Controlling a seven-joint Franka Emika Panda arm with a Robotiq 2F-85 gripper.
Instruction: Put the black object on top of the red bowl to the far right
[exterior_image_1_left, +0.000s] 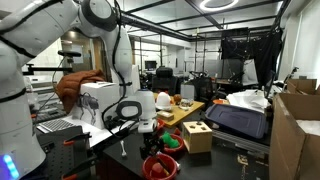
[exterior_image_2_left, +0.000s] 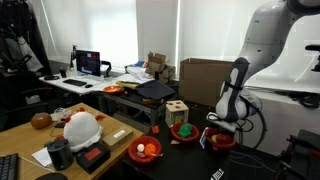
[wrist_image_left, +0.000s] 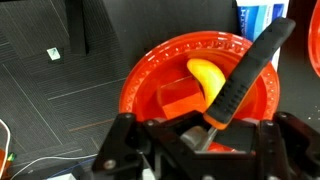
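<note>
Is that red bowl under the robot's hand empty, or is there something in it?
Not empty. The wrist view shows the red bowl holding a yellow banana-shaped piece and an orange block.

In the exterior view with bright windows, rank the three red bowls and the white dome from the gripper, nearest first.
1. far-right red bowl, right under the gripper
2. green-item bowl, next over, picture-left
3. orange-ball bowl, front middle
4. white dome, far picture-left

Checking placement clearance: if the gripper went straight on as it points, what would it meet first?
Probably the contents of the round red plastic bowl below the gripper: the orange block, beside the yellow banana-shaped piece. Depth is unclear.
</note>
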